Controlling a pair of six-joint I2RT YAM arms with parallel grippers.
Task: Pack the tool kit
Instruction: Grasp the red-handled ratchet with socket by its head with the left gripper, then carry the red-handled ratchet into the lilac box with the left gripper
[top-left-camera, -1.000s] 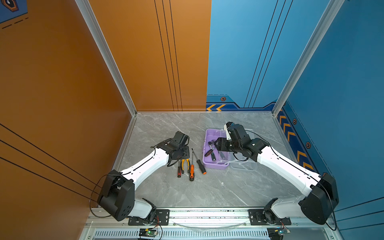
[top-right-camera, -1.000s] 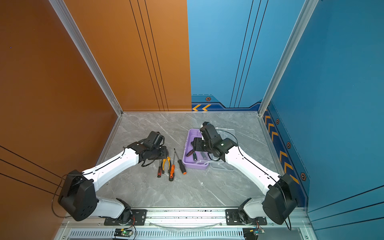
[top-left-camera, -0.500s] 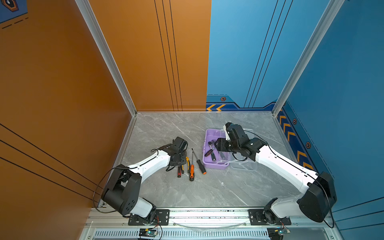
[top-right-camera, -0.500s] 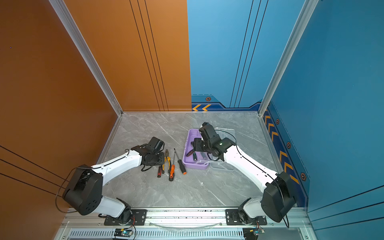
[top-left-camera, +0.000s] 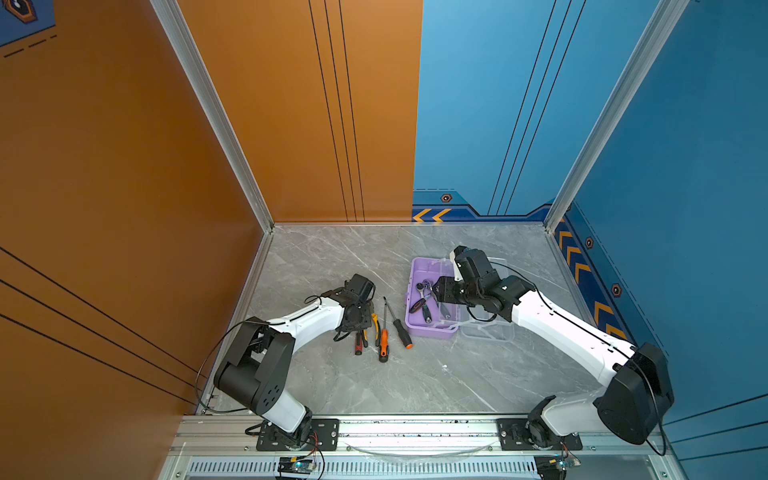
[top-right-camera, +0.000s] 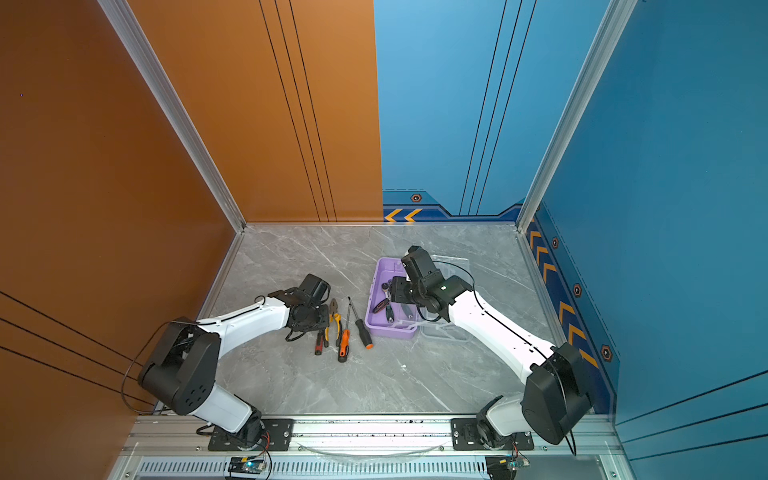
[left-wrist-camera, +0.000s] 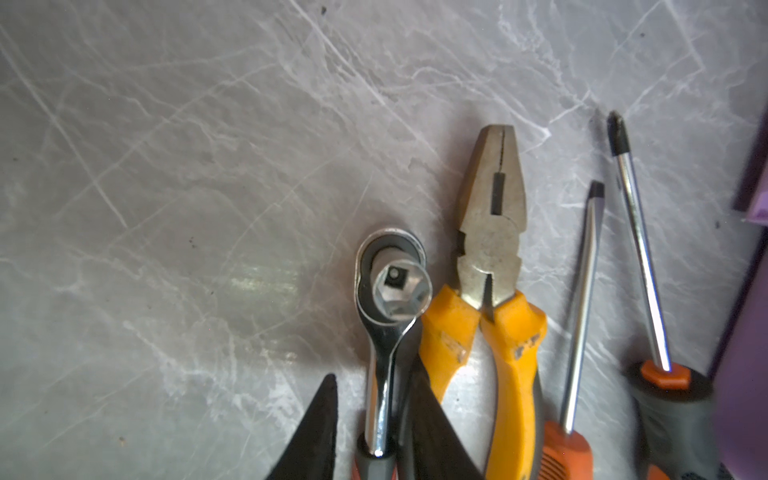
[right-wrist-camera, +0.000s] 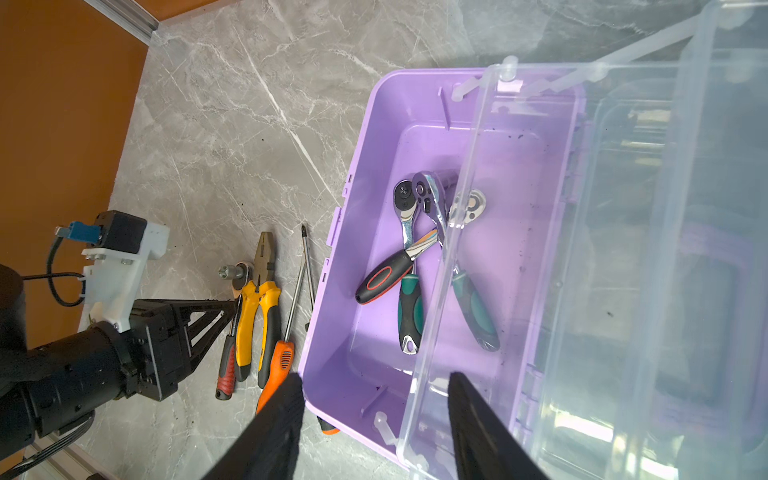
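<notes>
L gripper (left-wrist-camera: 372, 374): jaws narrowly apart, straddling neck of ratchet wrench (left-wrist-camera: 392, 291), which lies on surface (left-wrist-camera: 208, 166) beside yellow pliers (left-wrist-camera: 490, 232); not clamped. R gripper (right-wrist-camera: 376, 376): jaws approx half open, edge of clear lid (right-wrist-camera: 623, 249) between them, ungripped, above open lilac case (top-left-camera: 428, 330), which sits just right of the tool row in both top views.

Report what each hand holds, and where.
Nothing gripped. Left hand straddles the ratchet wrench shank, gap on one side; right hand hangs open, empty, over the lilac case.

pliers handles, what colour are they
Yellow. The pliers show best in the left wrist view, close up on the table.
</notes>
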